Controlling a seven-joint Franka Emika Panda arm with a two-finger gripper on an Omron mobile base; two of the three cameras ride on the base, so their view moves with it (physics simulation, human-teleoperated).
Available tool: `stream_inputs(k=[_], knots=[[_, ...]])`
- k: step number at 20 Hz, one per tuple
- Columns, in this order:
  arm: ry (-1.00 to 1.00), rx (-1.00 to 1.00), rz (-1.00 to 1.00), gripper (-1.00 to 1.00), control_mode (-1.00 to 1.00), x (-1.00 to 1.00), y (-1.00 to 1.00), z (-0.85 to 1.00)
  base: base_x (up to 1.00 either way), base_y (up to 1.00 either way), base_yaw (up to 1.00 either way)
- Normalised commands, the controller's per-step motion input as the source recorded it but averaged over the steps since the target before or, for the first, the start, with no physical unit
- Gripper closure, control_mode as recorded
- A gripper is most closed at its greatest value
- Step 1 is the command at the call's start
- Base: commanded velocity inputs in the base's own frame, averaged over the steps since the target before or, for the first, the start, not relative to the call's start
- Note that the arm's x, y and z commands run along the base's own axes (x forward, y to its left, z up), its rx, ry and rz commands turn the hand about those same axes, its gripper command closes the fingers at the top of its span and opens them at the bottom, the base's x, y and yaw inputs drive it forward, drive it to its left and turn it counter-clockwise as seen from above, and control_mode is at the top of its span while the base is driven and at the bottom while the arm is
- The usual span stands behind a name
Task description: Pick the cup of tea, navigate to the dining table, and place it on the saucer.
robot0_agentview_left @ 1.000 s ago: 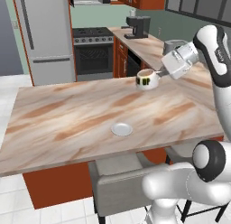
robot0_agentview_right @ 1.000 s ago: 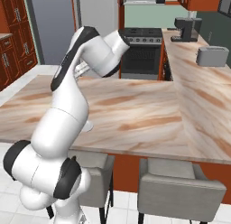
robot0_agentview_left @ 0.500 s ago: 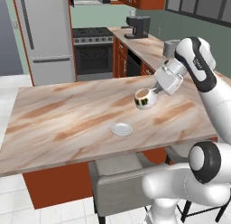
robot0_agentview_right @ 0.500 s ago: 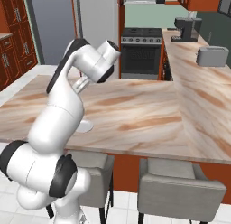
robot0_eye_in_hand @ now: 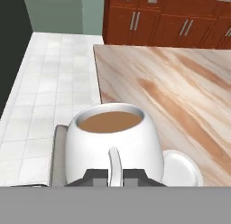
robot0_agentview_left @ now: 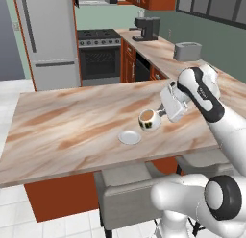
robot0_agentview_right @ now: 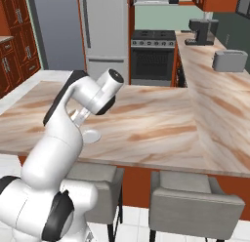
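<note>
The gripper (robot0_agentview_left: 157, 114) is clamped on the cup of tea (robot0_agentview_left: 147, 120), holding it upright in the air above the dining table (robot0_agentview_left: 72, 122). The cup hangs just beside and above the saucer (robot0_agentview_left: 129, 137), not touching it. Brown tea fills the cup.

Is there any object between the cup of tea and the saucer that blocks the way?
Nothing visible does. The gripper holds the cup of tea above the dining table, and only bare tabletop lies between it and the saucer.
</note>
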Motion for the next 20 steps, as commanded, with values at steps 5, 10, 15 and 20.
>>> stream_inputs(k=[5,10,15,20], knots=[[0.0,0.01,-0.01,1.0,-1.0,0.34,0.04,-0.54,0.0,0.0,0.0],[-0.01,0.12,-0.04,1.0,-1.0,0.43,0.04,-0.05,0.0,0.0,0.0],[0.0,0.22,0.0,1.0,-1.0,0.36,0.0,-0.01,0.0,0.0,0.0],[0.0,0.03,0.0,1.0,-1.0,0.01,0.0,-0.23,0.0,0.0,0.0]])
